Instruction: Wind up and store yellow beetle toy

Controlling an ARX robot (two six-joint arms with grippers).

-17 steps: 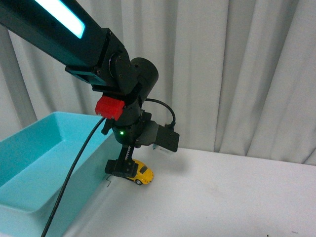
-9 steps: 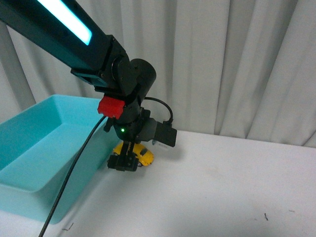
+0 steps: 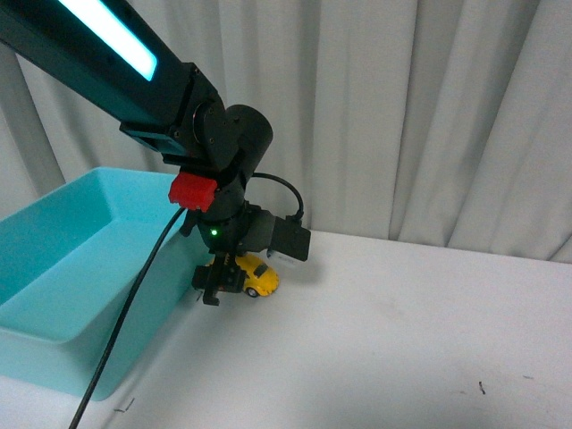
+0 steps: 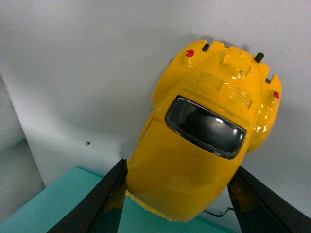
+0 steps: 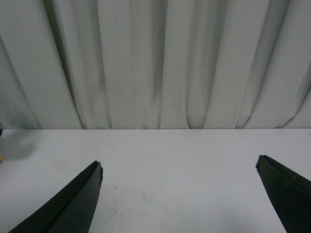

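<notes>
The yellow beetle toy is clamped in the left pincer, low over the table just beside the teal bin, so storing is judged not yet done, winding cannot be told, and the right pincer is held open and empty.

The left arm slants down from the upper left. Its wrist is bent so that the left pincer points downward, with its fingers clamped against both flanks of the yellow beetle toy. The right pincer faces forward, roughly level, with its two dark fingers spread wide apart.
</notes>
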